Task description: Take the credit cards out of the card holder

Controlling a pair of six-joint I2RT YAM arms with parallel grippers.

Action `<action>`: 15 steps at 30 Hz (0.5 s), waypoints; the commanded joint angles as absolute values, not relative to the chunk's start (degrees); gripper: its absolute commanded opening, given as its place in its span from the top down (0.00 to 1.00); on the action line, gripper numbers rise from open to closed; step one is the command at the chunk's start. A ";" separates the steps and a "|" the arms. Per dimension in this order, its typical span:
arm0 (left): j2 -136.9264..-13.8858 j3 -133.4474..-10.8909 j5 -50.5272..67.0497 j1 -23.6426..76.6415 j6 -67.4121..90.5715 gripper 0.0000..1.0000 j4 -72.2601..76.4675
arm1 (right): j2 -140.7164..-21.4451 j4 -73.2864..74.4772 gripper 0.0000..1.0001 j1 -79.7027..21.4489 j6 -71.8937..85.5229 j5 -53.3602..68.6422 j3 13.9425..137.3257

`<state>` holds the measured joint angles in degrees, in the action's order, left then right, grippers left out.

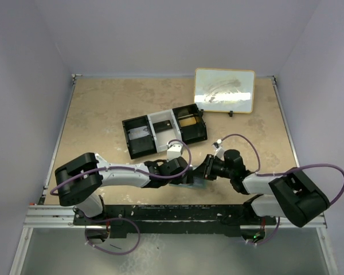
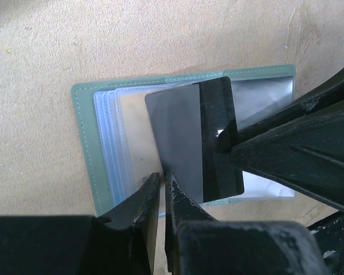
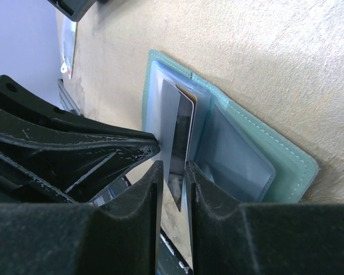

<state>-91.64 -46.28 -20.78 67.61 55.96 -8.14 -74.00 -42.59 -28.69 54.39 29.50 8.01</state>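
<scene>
Card holder (image 3: 286,166): lies open on the table, grey-green rim outermost, light blue clear pockets fanned inside.
Dark card (image 3: 175,123): sticks out of a pocket near the fold, tilted up off the holder, its lower edge down between the right gripper's fingers.
Orange-tan card (image 3: 189,98): only a thin strip shows, just behind the dark card's top corner.
Right gripper (image 3: 175,189): 2 black fingers fill the bottom of the view, part open with the dark card's edge loose in the gap.
Left gripper (image 3: 152,150): comes in from the left as a black wedge; its tip touches the dark card's face.
Table (image 3: 246,51): tan, speckled, bare beside the holder.
</scene>
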 commanded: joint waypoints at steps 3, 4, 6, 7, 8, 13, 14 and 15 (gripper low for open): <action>-92.90 -45.09 -19.34 67.67 56.10 0.95 -10.91 | -76.27 -48.02 0.78 -28.40 52.63 32.18 9.23; -92.87 -45.09 -19.40 67.68 56.15 0.95 -10.90 | -77.25 -48.56 0.78 -28.44 52.51 32.84 9.27; -92.91 -45.08 -19.42 67.68 56.16 0.95 -10.88 | -78.64 -49.36 0.78 -28.41 52.49 33.16 9.25; -92.91 -45.16 -19.42 67.68 56.15 0.95 -10.90 | -79.23 -50.03 0.77 -28.39 52.62 33.38 9.09; -92.90 -45.13 -19.42 67.68 56.16 0.95 -10.94 | -79.88 -50.64 0.77 -28.43 52.71 33.66 8.98; -92.87 -45.04 -19.36 67.68 56.28 0.95 -10.81 | -83.48 -53.82 0.73 -28.46 53.81 34.57 9.23; -92.84 -45.02 -19.34 67.68 56.26 0.95 -10.91 | -84.19 -54.09 0.72 -28.41 53.99 34.40 9.23; -92.75 -44.99 -19.34 67.68 56.25 0.95 -10.98 | -84.88 -54.28 0.72 -28.45 54.20 34.36 9.37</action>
<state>-91.64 -46.28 -20.75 67.61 55.99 -8.16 -82.94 -49.58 -28.49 54.00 32.80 8.03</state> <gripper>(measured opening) 0.056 0.273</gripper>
